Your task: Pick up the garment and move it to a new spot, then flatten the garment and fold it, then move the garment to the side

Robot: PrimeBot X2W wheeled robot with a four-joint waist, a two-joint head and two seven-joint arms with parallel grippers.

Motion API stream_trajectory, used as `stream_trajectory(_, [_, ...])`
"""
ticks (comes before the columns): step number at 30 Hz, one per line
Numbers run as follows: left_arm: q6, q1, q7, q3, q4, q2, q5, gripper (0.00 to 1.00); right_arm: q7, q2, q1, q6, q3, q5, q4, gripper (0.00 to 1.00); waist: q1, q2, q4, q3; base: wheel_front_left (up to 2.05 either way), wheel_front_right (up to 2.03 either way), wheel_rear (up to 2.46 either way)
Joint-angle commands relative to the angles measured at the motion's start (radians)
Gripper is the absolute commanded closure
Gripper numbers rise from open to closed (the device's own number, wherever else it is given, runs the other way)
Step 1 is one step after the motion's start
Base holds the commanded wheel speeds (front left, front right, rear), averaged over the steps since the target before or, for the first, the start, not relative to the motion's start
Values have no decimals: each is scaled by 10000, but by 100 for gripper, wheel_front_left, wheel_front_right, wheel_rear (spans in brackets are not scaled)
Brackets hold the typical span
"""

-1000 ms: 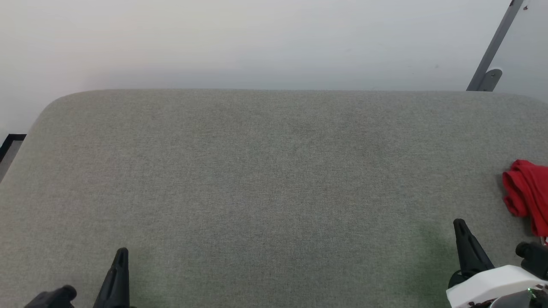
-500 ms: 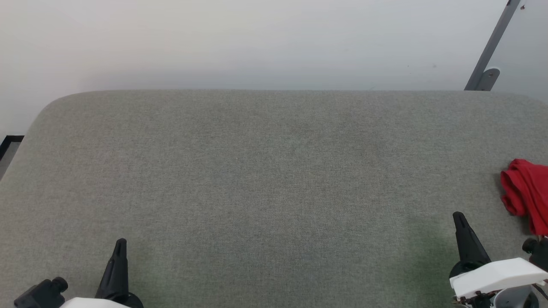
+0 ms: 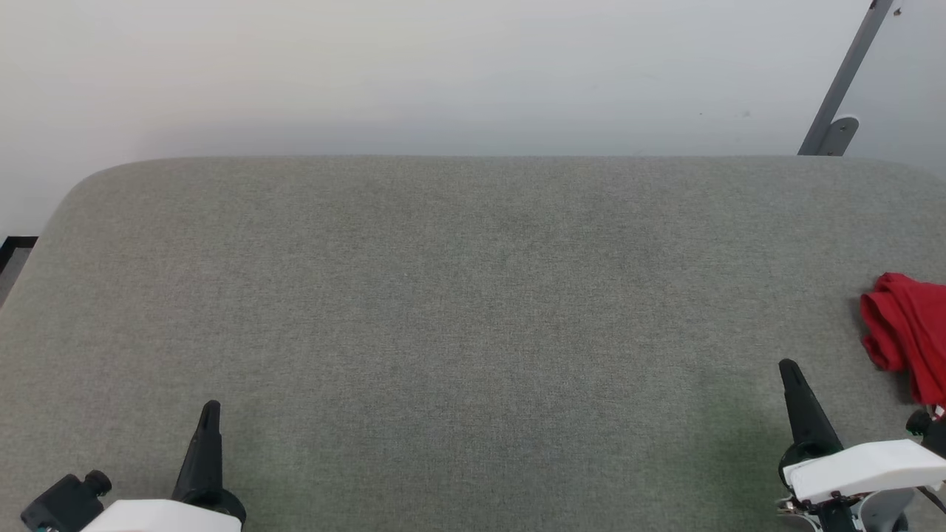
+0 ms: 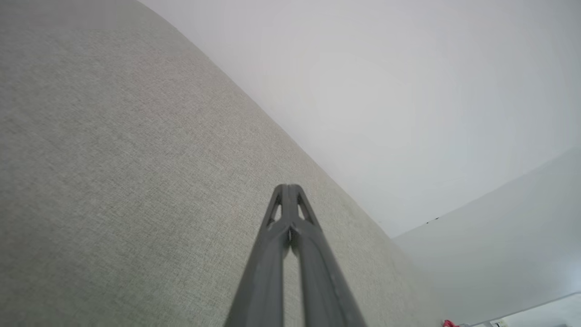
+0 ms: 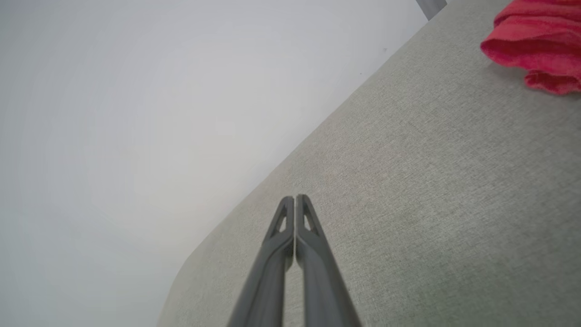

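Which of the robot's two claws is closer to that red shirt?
Right. The right gripper sits near the garment, not touching it; the left gripper is far off at the head view's opposite side.

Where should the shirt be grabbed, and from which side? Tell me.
Probably pinch the raised bunched folds at the left edge of the shirt, coming from the left with the right hand, opened first: it lies crumpled, and that edge faces the hand.
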Motion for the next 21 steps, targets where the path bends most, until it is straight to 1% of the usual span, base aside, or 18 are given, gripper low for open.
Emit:
stream_trajectory(1, [9, -321, 102, 86, -77, 19, -281, 100, 35, 11, -262, -1, -19, 281, -90, 100, 0, 0, -4, 0, 0, 0, 0])
stream_trajectory(21, [12, -745, 684, 270, 137, -249, -2166, 100, 324, 126, -503, -2, -78, 2151, 78, 100, 0, 0, -78, -8, 0, 0, 0])
